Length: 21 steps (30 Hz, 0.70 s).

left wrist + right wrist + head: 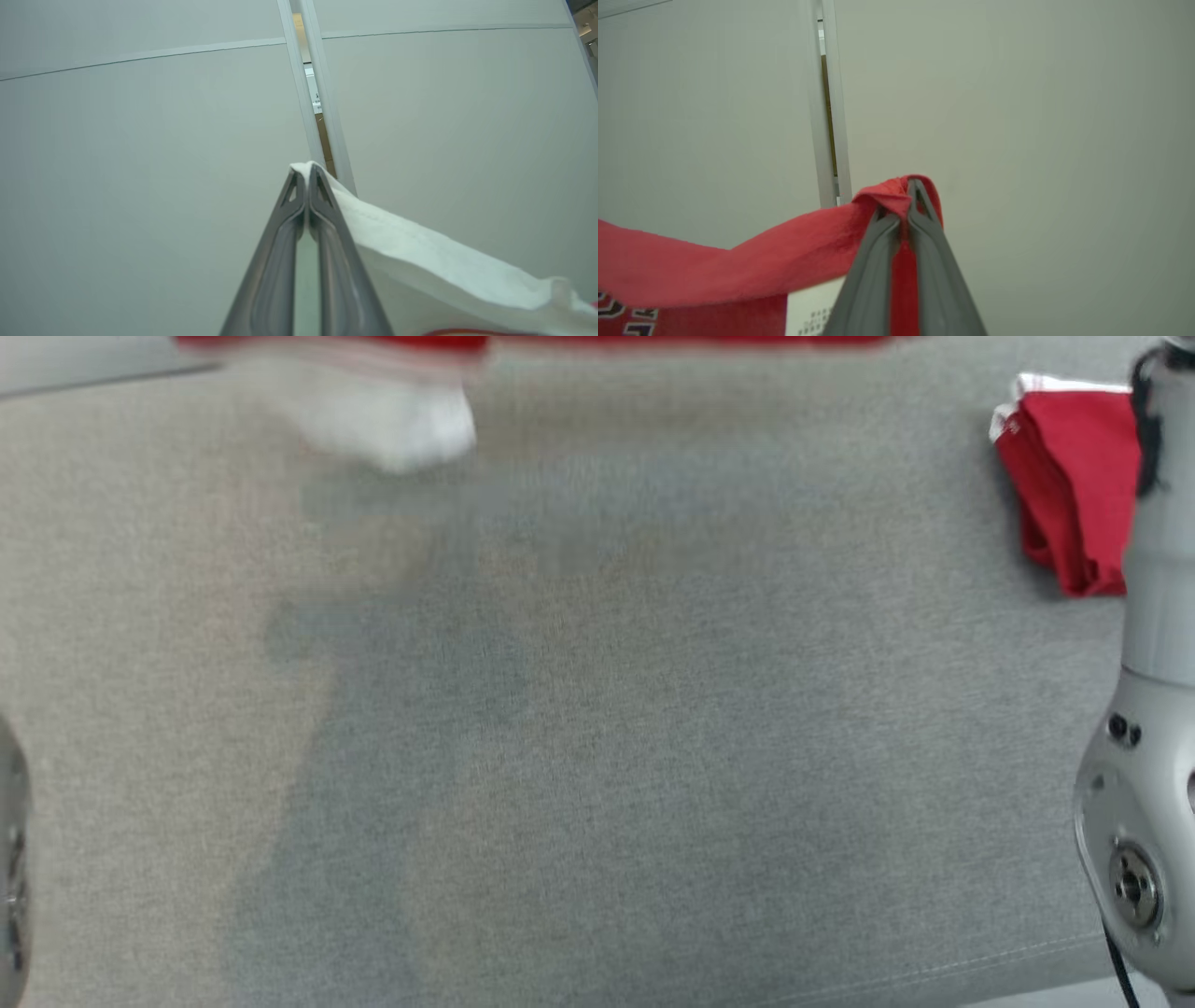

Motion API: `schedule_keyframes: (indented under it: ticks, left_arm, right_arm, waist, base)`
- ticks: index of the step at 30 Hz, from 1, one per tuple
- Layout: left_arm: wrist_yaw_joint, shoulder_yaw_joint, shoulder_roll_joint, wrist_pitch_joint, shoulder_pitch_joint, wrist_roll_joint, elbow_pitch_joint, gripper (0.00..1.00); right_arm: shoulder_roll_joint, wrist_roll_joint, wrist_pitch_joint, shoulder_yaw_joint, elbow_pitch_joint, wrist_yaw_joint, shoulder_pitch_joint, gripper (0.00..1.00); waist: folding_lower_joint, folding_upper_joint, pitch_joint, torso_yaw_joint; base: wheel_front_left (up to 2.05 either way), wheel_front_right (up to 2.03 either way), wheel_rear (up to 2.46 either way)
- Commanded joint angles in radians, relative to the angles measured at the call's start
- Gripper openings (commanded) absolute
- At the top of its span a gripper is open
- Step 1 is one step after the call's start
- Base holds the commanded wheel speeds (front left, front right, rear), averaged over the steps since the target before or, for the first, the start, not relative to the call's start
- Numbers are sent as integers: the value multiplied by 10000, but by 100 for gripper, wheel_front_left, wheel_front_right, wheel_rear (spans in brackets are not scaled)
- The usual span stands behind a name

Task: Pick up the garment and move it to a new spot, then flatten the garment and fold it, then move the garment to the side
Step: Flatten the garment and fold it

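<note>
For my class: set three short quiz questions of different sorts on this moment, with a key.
1. True or false: the left gripper has its jaws shut on white fabric of the garment.
2. Which colour of fabric does the right gripper pinch? A red; B blue; C green.
3. Fill in: in the head view, a separate red cloth lies on the grey surface to the robot's ____.
Key: 1 true; 2 A; 3 right.
</note>
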Motion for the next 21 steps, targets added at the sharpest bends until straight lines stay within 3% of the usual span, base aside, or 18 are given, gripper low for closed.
schedule_keyframes:
  ticks: [1, 5, 11, 17, 21]
  left_arm:
    - [49, -1, -251, -253, -155, -79, 463, 0]
    - [45, -29, -845, -791, -20, -417, 1583, 0]
    - [-143, -75, -1600, -1807, 1317, -961, 3086, 0]
    - [-561, -166, -2022, -2742, 2960, -1509, 4039, 0]
    - [-748, -51, -2091, -3042, 3920, -1817, 3950, 0]
  right_arm:
    - [86, -326, -295, 26, 767, 0, -309, 0]
    - [153, -1074, -1067, -511, 2844, 0, -1089, 0]
    - [156, -1949, -2260, -1029, 5471, 0, -828, 0]
    - [13, -1646, -3080, -995, 7167, 0, -342, 0]
    - [-58, -1046, -3313, -823, 7752, 0, -66, 0]
  waist:
    - [0, 0, 1166, 362]
    - [0, 0, 2259, 926]
    - [0, 0, 3357, 1366]
    - [0, 0, 3447, 1381]
    - [0, 0, 3242, 1267]
  base:
    - [0, 0, 0]
    - [0, 0, 0]
    - [0, 0, 0]
    - [0, 0, 0]
    - [0, 0, 0]
